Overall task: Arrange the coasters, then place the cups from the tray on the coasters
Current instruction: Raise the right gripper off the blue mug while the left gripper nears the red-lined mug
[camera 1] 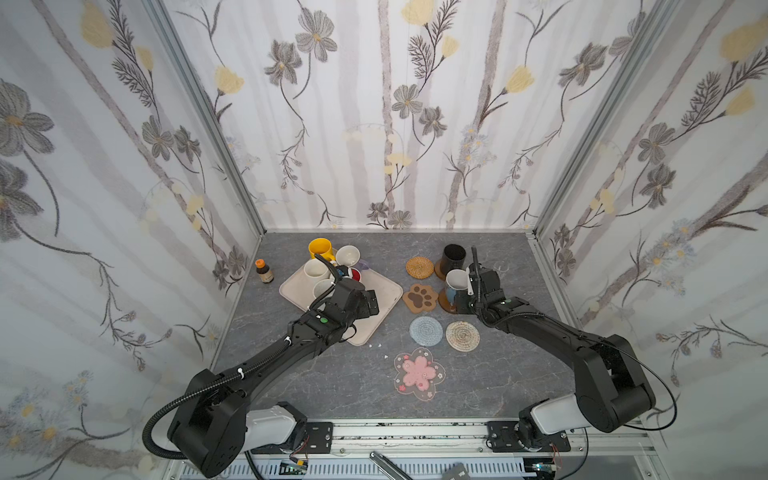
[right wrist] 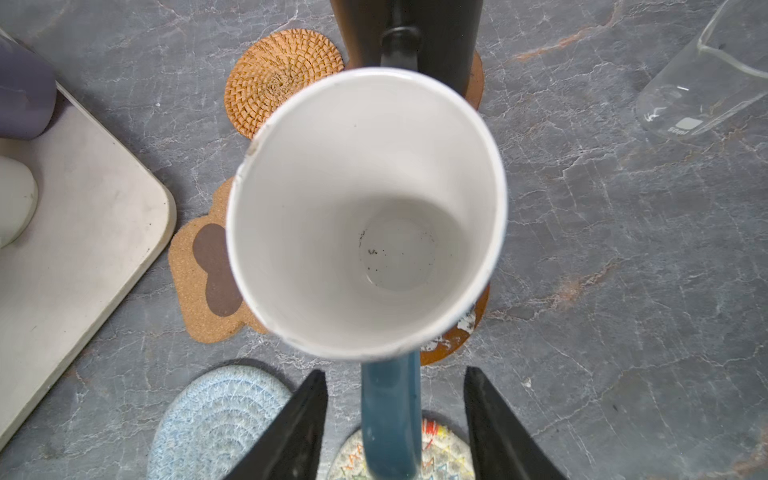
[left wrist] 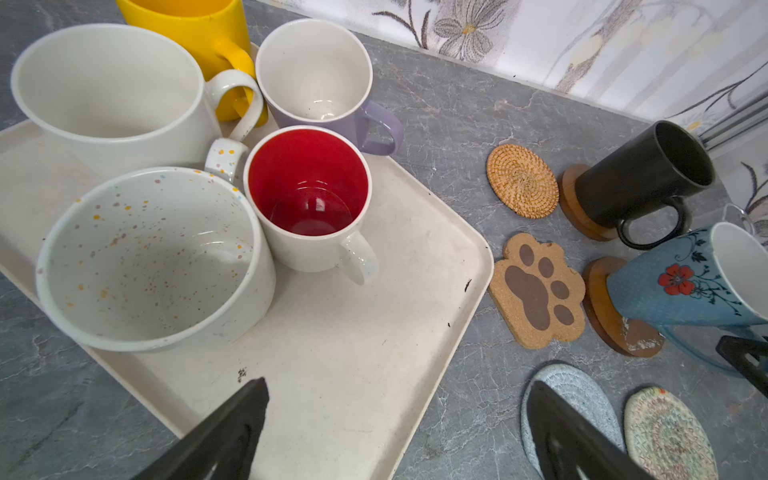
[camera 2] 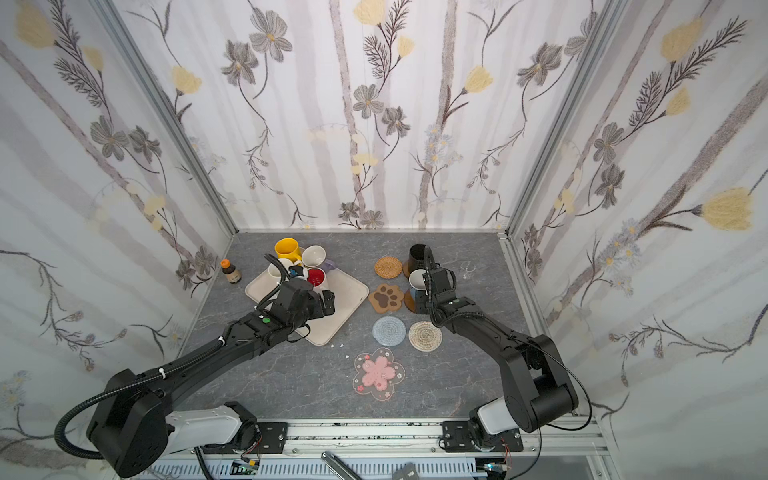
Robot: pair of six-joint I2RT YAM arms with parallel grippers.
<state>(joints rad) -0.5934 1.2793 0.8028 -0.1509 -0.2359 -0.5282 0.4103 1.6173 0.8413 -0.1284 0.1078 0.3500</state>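
Note:
The blue cup [right wrist: 365, 208] stands on a brown wooden coaster [camera 1: 444, 305]. My right gripper [right wrist: 395, 373] is open, one finger on each side of the cup's handle [right wrist: 390, 415] with a gap on both sides. Behind it the black cup [camera 1: 453, 255] sits on another wooden coaster [left wrist: 582, 208]. The rattan [camera 1: 419, 266], paw-print [camera 1: 419, 297], grey-blue knitted [camera 1: 426, 330], beige braided [camera 1: 462, 336] and pink blossom [camera 1: 419, 373] coasters lie bare. On the tray [left wrist: 353, 332] stand the yellow [left wrist: 187, 25], lavender [left wrist: 316, 70], red-inside [left wrist: 307, 195] and two cream-white cups [left wrist: 112, 95]. My left gripper [left wrist: 399, 384] hangs open and empty over the tray's near corner.
An orange-capped brown bottle [camera 1: 264, 271] stands left of the tray near the left wall. A small clear glass [right wrist: 706, 75] sits right of the black cup. Patterned walls close in the table on three sides.

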